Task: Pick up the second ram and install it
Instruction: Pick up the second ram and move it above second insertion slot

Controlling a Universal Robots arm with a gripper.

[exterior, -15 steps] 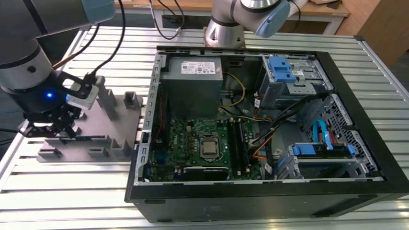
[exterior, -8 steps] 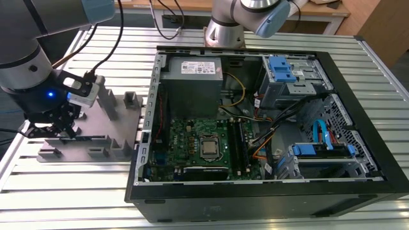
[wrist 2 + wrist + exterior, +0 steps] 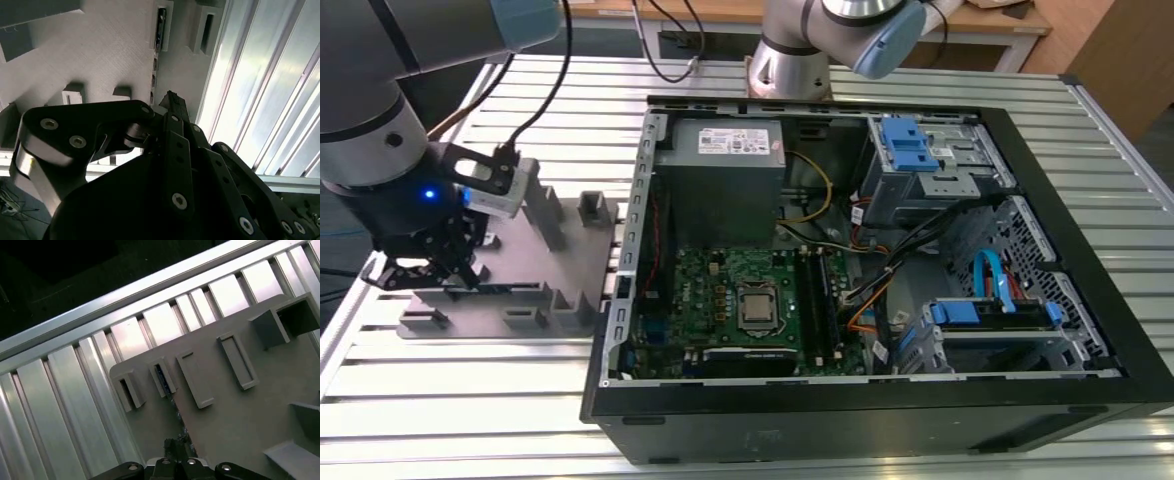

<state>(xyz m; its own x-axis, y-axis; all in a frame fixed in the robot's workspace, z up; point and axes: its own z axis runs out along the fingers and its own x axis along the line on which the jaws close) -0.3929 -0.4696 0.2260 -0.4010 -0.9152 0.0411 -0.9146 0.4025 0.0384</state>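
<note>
Grey-silver arm (image 3: pixel 367 90) with pale blue joint caps (image 3: pixel 887 45) and black cables (image 3: pixel 540 95) — a blue light (image 3: pixel 427 193) glows at nine o'clock — ending in a black gripper (image 3: pixel 171 102) studded with silver screws (image 3: pixel 179 201).

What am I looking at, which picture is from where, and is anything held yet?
This is a robot arm with a gripper. The exterior view comes from a camera off the arm; both wrist views ride on it, looking past the gripper. On the slatted metal table stand an open computer case and a grey fixture block. The gripper is low over that block, at a thin dark stick on edge in a slot, probably the second ram. It is not held.
</note>
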